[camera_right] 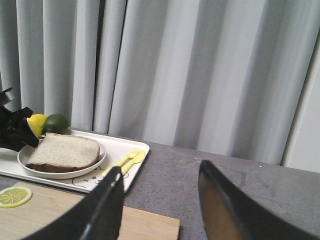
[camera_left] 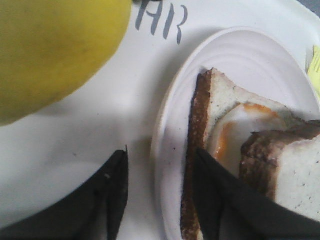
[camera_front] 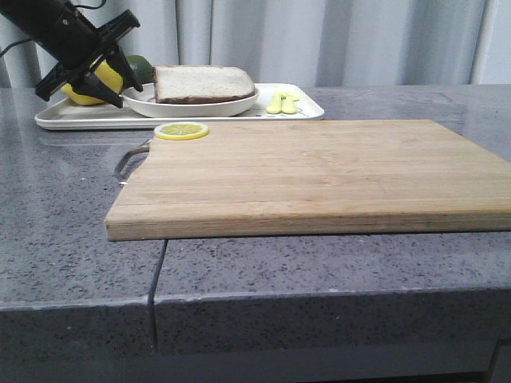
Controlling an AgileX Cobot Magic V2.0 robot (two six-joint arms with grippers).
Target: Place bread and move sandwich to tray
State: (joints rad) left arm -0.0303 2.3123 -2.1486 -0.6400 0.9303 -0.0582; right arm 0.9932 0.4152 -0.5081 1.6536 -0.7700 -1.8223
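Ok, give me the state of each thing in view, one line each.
Sandwich: assembled, top slice on, sitting on the plate.
Plate: on the tray, rim between the left gripper's fingers.
Tray: on the counter behind the board.
Left gripper: open, straddling the plate rim.
Right gripper: open, empty, raised.
Lemon slice: flat on the board's corner.
Board: bare otherwise.

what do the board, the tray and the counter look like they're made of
Board: wood, likely bamboo, with pale glued strips, visible grain and a matte finish. Tray: smooth white plastic or melamine by its look, with a low rounded rim. Counter: grey speckled stone or composite, slightly glossy, with a seam at the front edge.
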